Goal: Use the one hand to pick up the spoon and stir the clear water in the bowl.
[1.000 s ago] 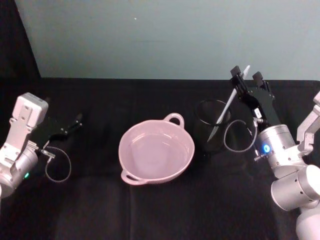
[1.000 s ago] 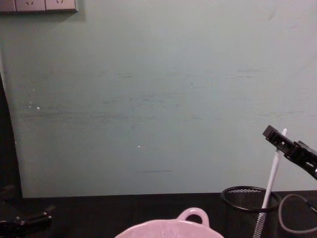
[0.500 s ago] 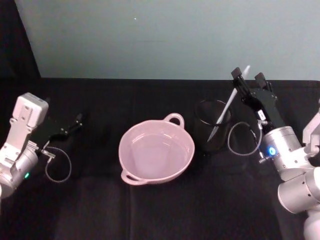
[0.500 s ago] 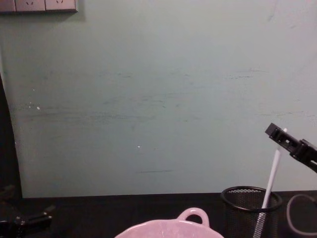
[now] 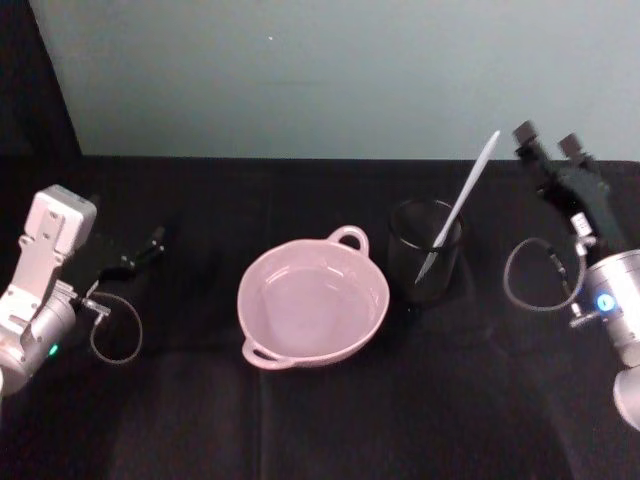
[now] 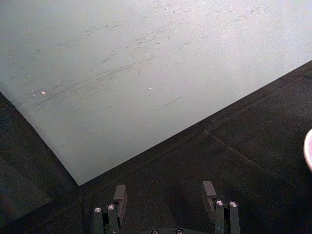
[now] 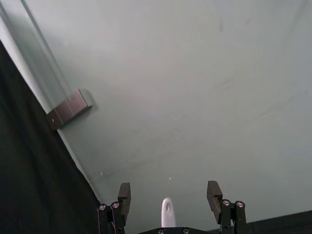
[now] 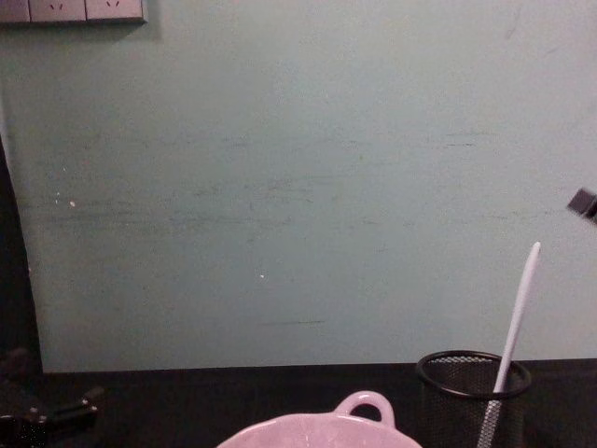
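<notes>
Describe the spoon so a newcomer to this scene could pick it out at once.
Start at the pink bowl in the middle of the black table; just to its right stands a black mesh cup. The spoon leans out of that cup: the only long, slim white utensil, its handle angled up and right.

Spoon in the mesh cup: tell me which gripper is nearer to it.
Right. The right gripper hangs open just beside the spoon handle's tip, not touching. The left gripper sits far across the table, beyond the bowl.
</notes>
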`<state>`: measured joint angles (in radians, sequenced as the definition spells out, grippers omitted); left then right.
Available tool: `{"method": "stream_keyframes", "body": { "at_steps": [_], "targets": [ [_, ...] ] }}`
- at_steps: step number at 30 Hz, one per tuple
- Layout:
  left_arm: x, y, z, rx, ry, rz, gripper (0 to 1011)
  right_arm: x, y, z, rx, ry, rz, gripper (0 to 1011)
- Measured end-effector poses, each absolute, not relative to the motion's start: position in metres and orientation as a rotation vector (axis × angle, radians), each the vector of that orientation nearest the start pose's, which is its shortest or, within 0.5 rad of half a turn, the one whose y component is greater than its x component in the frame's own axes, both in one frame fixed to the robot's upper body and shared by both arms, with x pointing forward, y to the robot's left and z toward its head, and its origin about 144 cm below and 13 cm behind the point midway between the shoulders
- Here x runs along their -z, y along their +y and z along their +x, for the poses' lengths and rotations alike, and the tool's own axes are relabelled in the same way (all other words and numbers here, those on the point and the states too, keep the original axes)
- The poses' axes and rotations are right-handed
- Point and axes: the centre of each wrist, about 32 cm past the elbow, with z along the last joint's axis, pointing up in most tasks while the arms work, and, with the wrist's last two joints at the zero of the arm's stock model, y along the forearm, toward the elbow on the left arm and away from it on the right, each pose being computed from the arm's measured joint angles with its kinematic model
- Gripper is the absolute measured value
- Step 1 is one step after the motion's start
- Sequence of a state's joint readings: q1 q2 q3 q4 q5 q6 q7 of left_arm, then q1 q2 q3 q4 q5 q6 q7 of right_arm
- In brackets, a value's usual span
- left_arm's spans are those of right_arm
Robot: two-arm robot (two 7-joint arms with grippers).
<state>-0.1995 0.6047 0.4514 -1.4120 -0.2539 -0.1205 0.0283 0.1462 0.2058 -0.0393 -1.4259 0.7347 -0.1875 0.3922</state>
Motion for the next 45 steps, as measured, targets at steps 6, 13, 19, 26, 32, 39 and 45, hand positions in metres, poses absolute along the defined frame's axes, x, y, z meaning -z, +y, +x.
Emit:
{"method": "stream_keyframes", "body": {
  "at_steps": [6,13,19,26,32,39,45],
  "targets": [
    [-1.14,0.31,0.489,-1.248,-0.285,0.304,1011,-1.165,-0.305,0.494,1.203,0.148,0.586,1002],
    [-1.14,0.31,0.489,-1.248,-0.285,0.304,1011,-1.176,-0.329,0.493,1.268,0.108,0.517,1002],
    [-1.14,0.31,0.489,-1.248,-0.285,0.305,1011,-1.184,-0.339,0.498,1.34,0.035,0.419,1002],
    [-1.14,0.31,0.489,-1.248,-0.285,0.304,1011,-1.187,-0.343,0.504,1.435,-0.11,0.271,1002],
    [-1.14,0.31,0.489,-1.248,-0.285,0.304,1011,-1.177,-0.341,0.512,1.508,-0.223,0.153,1002],
    [-1.14,0.31,0.489,-1.248,-0.285,0.304,1011,-1.167,-0.341,0.517,1.531,-0.243,0.094,1002],
    [-1.14,0.31,0.489,-1.248,-0.285,0.304,1011,-1.163,-0.34,0.519,1.534,-0.233,0.089,1002]
  ]
}}
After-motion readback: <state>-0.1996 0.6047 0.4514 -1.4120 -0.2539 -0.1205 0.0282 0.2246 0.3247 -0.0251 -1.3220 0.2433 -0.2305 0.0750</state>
